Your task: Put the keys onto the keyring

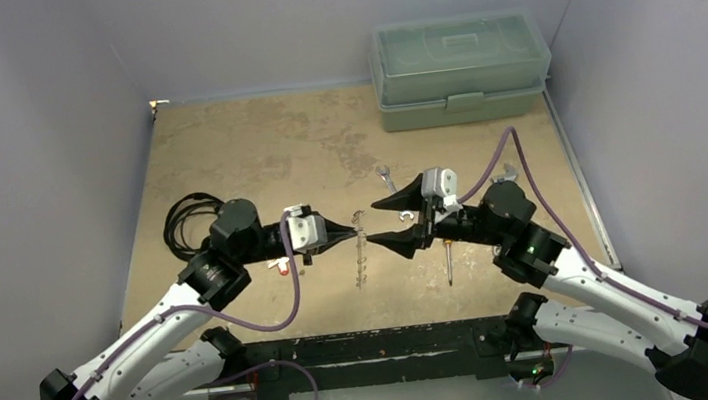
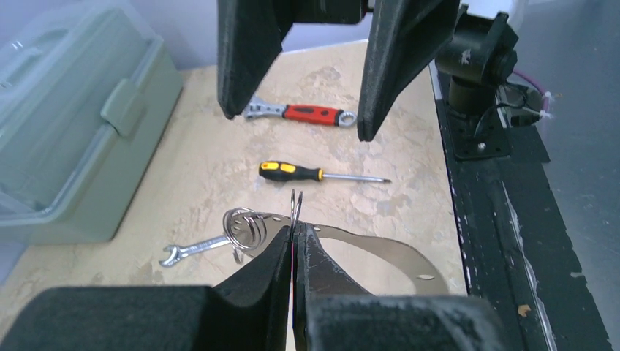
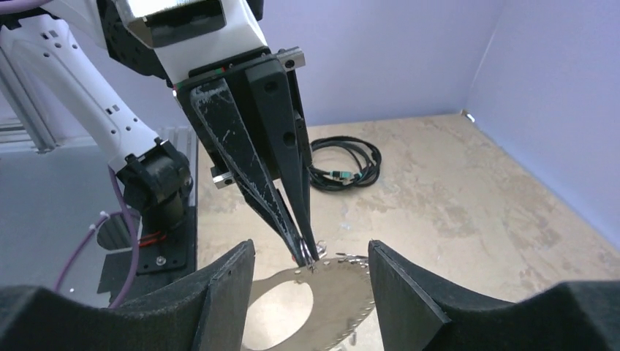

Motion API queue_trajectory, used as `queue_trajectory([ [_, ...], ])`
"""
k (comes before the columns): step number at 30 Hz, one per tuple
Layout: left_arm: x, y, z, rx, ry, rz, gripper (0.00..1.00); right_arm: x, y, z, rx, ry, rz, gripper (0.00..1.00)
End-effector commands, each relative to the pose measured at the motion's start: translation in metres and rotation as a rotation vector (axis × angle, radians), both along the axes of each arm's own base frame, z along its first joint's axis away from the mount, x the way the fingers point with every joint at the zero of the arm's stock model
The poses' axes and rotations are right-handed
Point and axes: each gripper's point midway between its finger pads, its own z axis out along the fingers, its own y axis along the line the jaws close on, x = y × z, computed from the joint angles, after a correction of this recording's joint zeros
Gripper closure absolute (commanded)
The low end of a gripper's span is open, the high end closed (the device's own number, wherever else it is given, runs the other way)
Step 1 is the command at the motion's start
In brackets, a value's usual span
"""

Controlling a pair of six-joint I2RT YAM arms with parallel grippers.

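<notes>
The keyring (image 3: 343, 292) is a flat shiny oval plate with small holes and tiny metal pieces along its rim. In the top view it shows edge-on as a thin line (image 1: 360, 260) between the two arms. My left gripper (image 2: 295, 228) is shut on a small split ring (image 2: 295, 206) standing at the plate's rim, with more small rings (image 2: 245, 227) coiled beside it. My right gripper (image 3: 311, 292) is open, with its fingers just to the right of the plate and apart from it. A key with a red tag (image 1: 282, 266) lies under the left arm.
On the table lie a small spanner (image 2: 194, 251), a yellow-and-black screwdriver (image 2: 307, 172) and a red-handled wrench (image 2: 311, 114). A green toolbox (image 1: 461, 67) stands at the back right. A coiled black cable (image 1: 187, 224) lies at the left.
</notes>
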Motion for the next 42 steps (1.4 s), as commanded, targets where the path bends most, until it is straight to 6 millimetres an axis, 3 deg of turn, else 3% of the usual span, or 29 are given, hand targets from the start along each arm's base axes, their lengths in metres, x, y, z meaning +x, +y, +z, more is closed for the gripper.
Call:
queue_trajectory([
  [1, -0.005, -0.001, 0.039, -0.146, -0.072, -0.016, 1.00, -0.003, -0.004, 0.014, 0.071, -0.068, -0.004, 0.38],
  [8, -0.016, -0.003, 0.051, -0.222, -0.056, -0.066, 1.00, -0.022, -0.004, 0.025, 0.132, -0.124, 0.082, 0.39],
  [13, -0.021, -0.001, 0.059, -0.268, -0.051, -0.072, 1.00, -0.021, 0.003, 0.018, 0.107, -0.109, 0.109, 0.44],
  [25, -0.026, 0.002, 0.063, -0.295, -0.051, -0.080, 1.00, -0.016, 0.011, 0.015, 0.104, -0.106, 0.120, 0.73],
  [42, -0.026, 0.000, 0.061, -0.291, -0.038, -0.088, 1.00, -0.022, 0.013, 0.017, 0.119, -0.088, 0.155, 0.73],
])
